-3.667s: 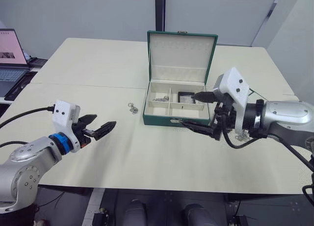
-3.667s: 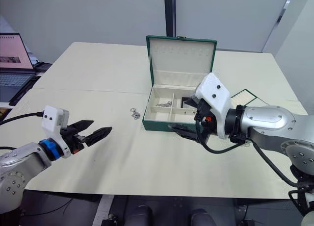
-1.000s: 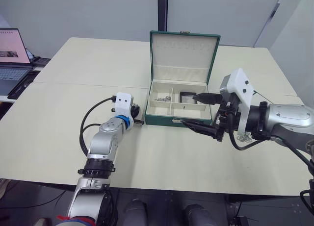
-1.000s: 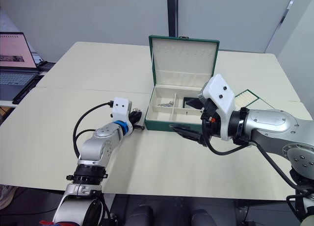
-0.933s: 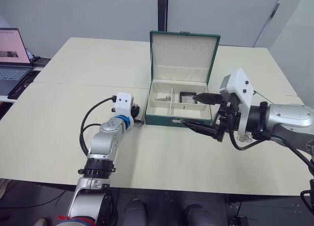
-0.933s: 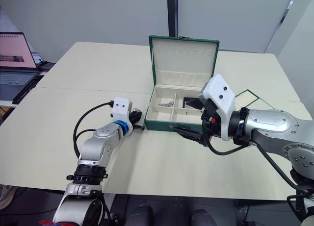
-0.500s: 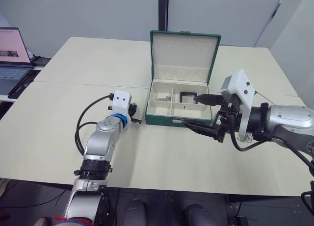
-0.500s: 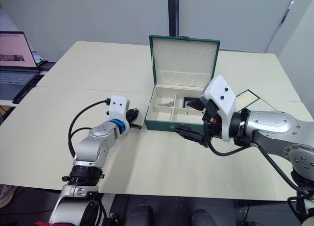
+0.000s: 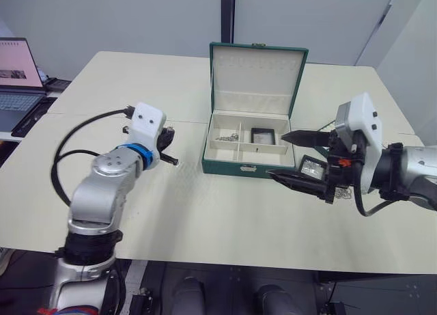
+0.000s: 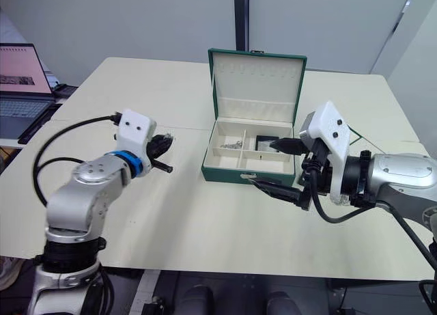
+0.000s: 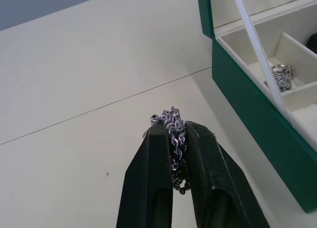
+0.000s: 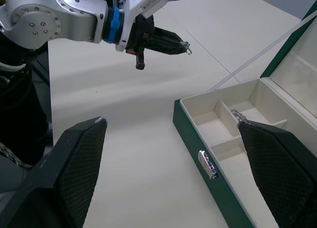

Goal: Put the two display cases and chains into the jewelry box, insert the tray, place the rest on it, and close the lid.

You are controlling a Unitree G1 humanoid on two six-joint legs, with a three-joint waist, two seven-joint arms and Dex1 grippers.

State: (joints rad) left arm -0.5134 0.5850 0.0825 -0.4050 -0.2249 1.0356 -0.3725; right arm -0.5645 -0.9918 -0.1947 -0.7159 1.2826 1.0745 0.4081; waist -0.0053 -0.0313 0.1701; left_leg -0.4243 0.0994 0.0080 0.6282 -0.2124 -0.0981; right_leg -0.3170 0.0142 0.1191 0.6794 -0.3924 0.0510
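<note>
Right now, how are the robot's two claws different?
The left gripper is shut on a silver chain, lifted beside the jewelry box. The right gripper is open and empty, in front of the box's right end. Both have two black fingers.

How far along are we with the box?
Done: one display case and one chain lie in the jewelry box. In hand: the left gripper is shut on the second chain, short of the box. Left: the other display case on the table by the open right gripper, later steps, and the open lid.
</note>
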